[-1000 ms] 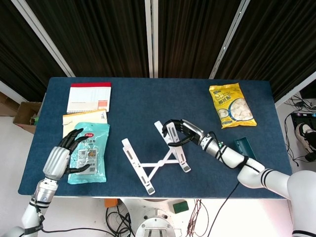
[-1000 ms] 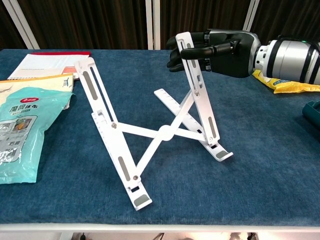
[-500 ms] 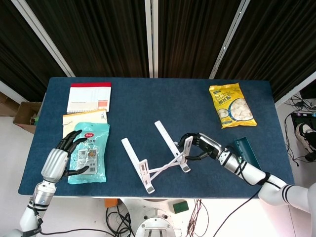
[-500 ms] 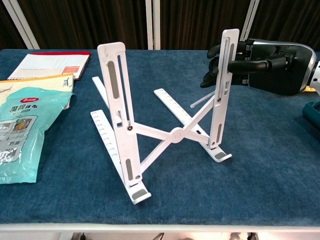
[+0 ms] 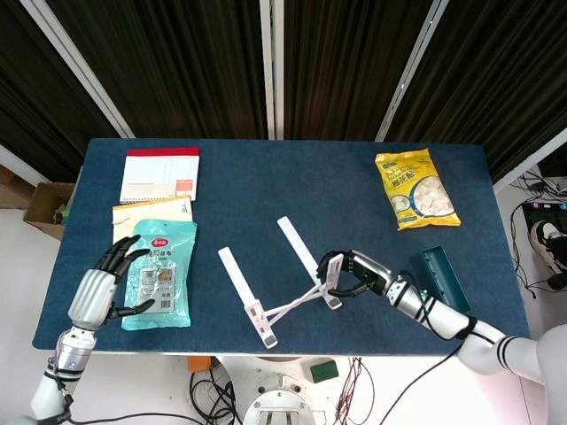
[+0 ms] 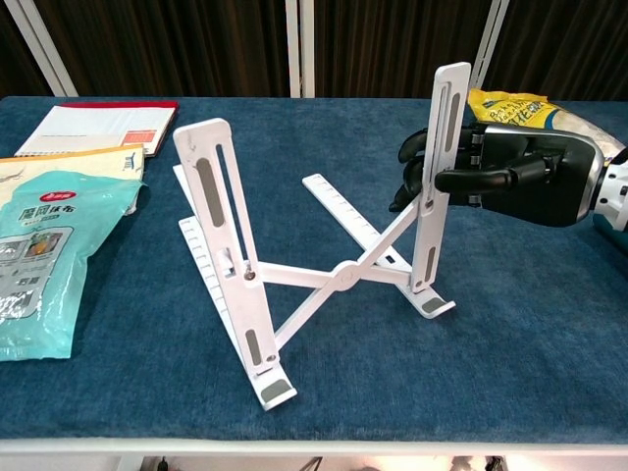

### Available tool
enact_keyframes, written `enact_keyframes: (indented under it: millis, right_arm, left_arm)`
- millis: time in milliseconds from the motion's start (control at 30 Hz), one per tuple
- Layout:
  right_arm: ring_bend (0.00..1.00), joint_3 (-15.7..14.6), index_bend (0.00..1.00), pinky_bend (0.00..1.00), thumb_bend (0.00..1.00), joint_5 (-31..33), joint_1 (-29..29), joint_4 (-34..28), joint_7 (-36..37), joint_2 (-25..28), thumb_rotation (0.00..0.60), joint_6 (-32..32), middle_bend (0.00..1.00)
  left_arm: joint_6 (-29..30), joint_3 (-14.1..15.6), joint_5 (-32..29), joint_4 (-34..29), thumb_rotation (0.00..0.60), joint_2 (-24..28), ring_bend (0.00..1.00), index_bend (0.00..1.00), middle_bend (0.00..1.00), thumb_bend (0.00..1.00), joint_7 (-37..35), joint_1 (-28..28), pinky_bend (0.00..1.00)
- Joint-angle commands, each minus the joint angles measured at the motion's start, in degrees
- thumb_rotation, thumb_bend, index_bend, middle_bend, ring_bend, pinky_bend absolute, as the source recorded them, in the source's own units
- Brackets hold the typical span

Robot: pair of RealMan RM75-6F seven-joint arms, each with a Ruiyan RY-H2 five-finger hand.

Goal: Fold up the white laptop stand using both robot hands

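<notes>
The white laptop stand point(image 5: 283, 283) stands unfolded at lower centre of the table point(image 5: 292, 177), close to the near edge. The right hand point(image 6: 500, 175) grasps its right upright bar. The left hand point(image 5: 99, 288), lower left, is released, fingers spread beside the teal packet point(image 5: 162, 273). Bare blue surface lies above the stand toward the frame's upper centre.

Silver-backed left hand point(image 5: 92, 296) with black fingers; black right hand point(image 6: 500, 177) on a white, black-banded forearm, 3 o'clock
</notes>
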Motion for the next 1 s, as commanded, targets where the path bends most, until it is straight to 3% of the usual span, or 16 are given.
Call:
enact_keyframes:
  millis: [33,167,300,400,700,1000]
  right_arm:
    - [0.35,-0.32,0.47,0.27,0.23,0.85,0.15,-0.04,-2.42,-0.69,0.6,-1.86,0.55]
    - [0.38,0.7,0.5,0.33,0.33,3.64,-0.14,-0.95,-7.69,-1.44,0.6,-4.47,0.57]
    - [0.44,3.07,0.6,0.47,0.43,7.76,-0.96,-2.82,-15.16,-2.66,0.6,-6.55,0.61]
    - [0.47,4.96,0.65,0.53,0.44,10.54,-1.94,-4.23,-19.68,-3.76,0.6,-6.82,0.64]
    - [0.48,10.95,0.69,0.54,0.44,18.23,-8.1,-6.26,-32.24,-6.77,0.6,-1.08,0.66]
    - [0.48,14.44,0.7,0.54,0.44,17.8,-12.34,-8.04,-39.63,-9.31,0.6,6.92,0.66]
  left_arm:
    - [0.22,0.06,-0.07,0.36,0.6,0.01,0.03,0.19,0.05,0.0,-0.34,0.28,0.17]
    - [0.47,0.17,0.01,0.91,0.6,-0.08,0.03,0.19,0.05,0.0,-0.86,0.6,0.17]
    - [0.64,0.21,0.11,1.38,0.6,-0.19,0.03,0.19,0.05,0.0,-1.43,0.8,0.17]
    - [0.8,0.2,0.26,1.73,0.6,-0.22,0.03,0.19,0.05,0.0,-1.78,0.9,0.17]
    - [0.93,0.04,0.59,3.08,0.6,-0.41,0.03,0.19,0.05,0.0,-3.08,0.87,0.17]
    - [0.92,-0.19,0.94,4.8,0.6,-1.15,0.03,0.19,0.05,0.0,-4.7,0.51,0.17]
